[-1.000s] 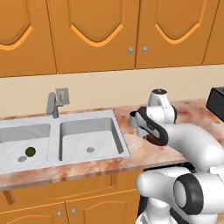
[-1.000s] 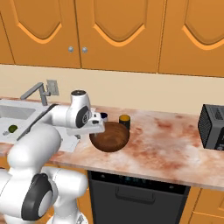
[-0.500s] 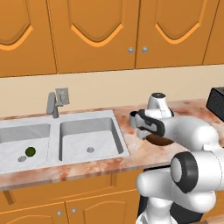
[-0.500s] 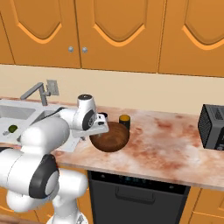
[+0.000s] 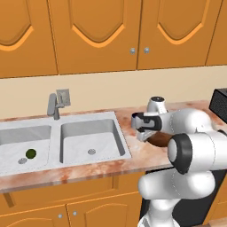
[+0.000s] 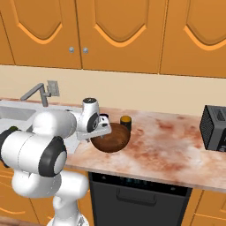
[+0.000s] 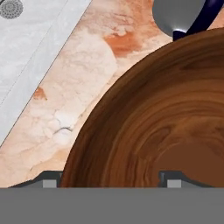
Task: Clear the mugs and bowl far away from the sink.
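The brown wooden bowl [image 6: 114,139] [image 7: 153,109] sits on the marble counter right of the sink [image 5: 88,137]. My gripper [image 7: 112,179] [image 6: 94,132] is low over the bowl's sink-side rim, jaws still wide apart, one tip outside the rim and one inside it. The pale grey mug with the navy handle [image 7: 177,15] stands just behind the bowl, partly hidden by my hand in the base views. Behind the bowl on its right stands the black mug with the orange inside [image 6: 126,122]. My arm covers most of the bowl [image 5: 158,140] in the left base view.
The double sink has a grey faucet [image 5: 53,106] at its back and a small green thing [image 5: 31,153] in the left basin. A black toaster [image 6: 215,128] stands at the counter's far right. Between bowl and toaster lies open marble counter [image 6: 167,141].
The hand has sunk onto the bowl's rim and the elbow has risen. The jaws have begun to narrow. Bowl and mugs stay put.
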Controlling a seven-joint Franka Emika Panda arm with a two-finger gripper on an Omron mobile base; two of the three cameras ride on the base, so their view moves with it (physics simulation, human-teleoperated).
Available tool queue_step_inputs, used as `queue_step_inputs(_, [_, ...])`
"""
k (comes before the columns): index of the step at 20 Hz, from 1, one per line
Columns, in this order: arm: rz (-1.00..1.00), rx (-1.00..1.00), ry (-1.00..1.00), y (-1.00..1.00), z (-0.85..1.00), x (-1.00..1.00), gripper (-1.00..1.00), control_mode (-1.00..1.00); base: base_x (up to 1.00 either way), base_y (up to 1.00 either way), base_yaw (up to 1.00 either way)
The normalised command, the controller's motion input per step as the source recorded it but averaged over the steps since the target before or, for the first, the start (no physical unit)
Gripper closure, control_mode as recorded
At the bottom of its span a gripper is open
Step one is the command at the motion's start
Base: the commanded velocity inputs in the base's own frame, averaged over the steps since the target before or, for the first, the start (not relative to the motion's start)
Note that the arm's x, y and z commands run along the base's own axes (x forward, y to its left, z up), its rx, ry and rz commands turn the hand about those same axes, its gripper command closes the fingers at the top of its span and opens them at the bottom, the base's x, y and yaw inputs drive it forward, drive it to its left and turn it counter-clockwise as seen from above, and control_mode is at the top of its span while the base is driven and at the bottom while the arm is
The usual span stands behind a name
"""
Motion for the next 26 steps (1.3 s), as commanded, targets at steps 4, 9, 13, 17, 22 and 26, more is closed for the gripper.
queue_step_inputs(4, [0.01,-0.02,0.07,0.0,-0.09,0.0,1.0,-1.0,0.0,0.0,0.0])
queue_step_inputs(9, [0.0,0.0,0.06,0.0,-0.01,0.0,1.0,-1.0,0.0,0.0,0.0])
queue_step_inputs(13, [0.04,0.0,0.02,-0.17,-0.01,0.0,1.0,-1.0,0.0,0.0,0.0])
queue_step_inputs(17, [0.0,-0.01,0.0,0.01,0.54,0.0,1.0,-1.0,0.0,0.0,0.0])
queue_step_inputs(22, [0.01,-0.07,0.0,0.25,0.96,-0.11,1.0,-1.0,0.0,0.0,0.0])
queue_step_inputs(26, [0.02,-0.03,0.0,0.24,0.56,-0.07,1.0,-1.0,0.0,0.0,0.0])
